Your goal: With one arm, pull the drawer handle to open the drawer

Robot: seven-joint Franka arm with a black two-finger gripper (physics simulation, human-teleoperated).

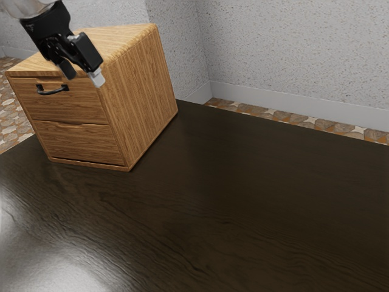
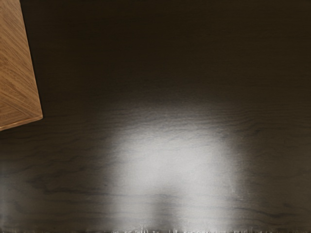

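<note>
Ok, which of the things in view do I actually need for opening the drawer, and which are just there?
For the job:
black handle
top drawer
pincer, open, by the cabinet's top front edge

Just there:
lower drawer
table
tiled floor

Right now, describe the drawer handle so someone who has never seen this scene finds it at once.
Find the wooden cabinet on the dark table, at the exterior view's left. On its top drawer front sits the handle: a small black bar, the only dark fitting on the cabinet's front; the lower drawer shows none.
</note>
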